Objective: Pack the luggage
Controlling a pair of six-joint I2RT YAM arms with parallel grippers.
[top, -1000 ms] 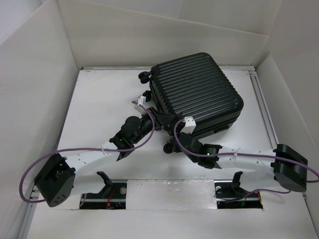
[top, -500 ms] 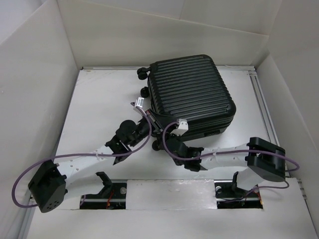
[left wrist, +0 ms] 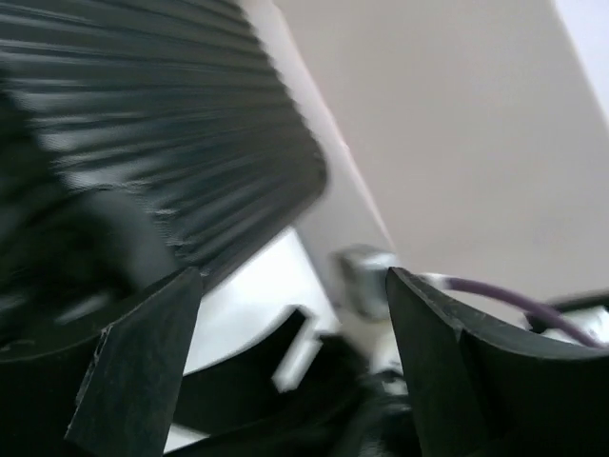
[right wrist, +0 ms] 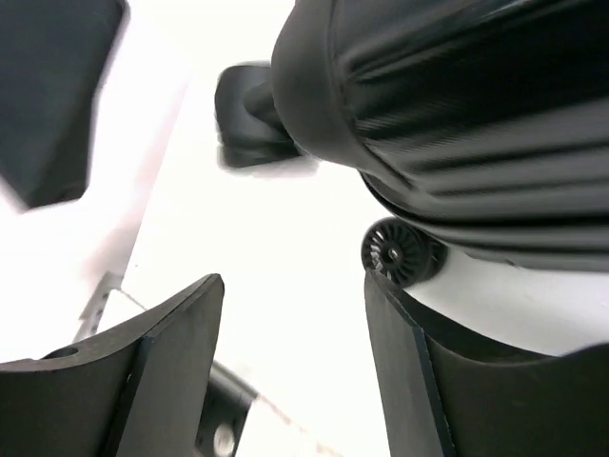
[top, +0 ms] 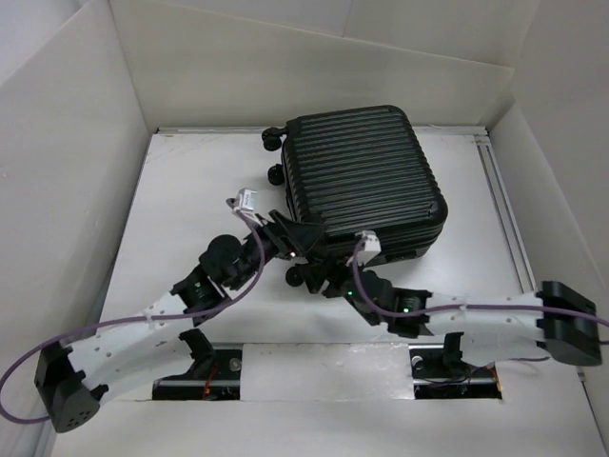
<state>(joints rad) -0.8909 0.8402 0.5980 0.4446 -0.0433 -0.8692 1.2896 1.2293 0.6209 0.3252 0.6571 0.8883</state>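
The luggage [top: 362,181], a black ribbed hard-shell suitcase, lies shut on the white table with its wheels [top: 274,141] to the left. My left gripper [top: 298,234] sits at its near-left corner. In the left wrist view it [left wrist: 293,286] is open, with the ribbed shell [left wrist: 162,114] up-left and nothing between the fingers. My right gripper [top: 333,282] is just below the suitcase's near edge. In the right wrist view it [right wrist: 293,286] is open over bare table, with the shell [right wrist: 457,114] above and one wheel [right wrist: 395,249] by the right fingertip.
White walls enclose the table on three sides. A metal rail [top: 504,200] runs along the right edge. Purple cables [top: 124,322] loop from both arms. The arm mounts [top: 324,367] sit at the near edge.
Both grippers have opened at the suitcase's near edge. The suitcase turned squarer and slid slightly left. The right arm's elbow swung out to the right, the left arm's toward the near-left corner.
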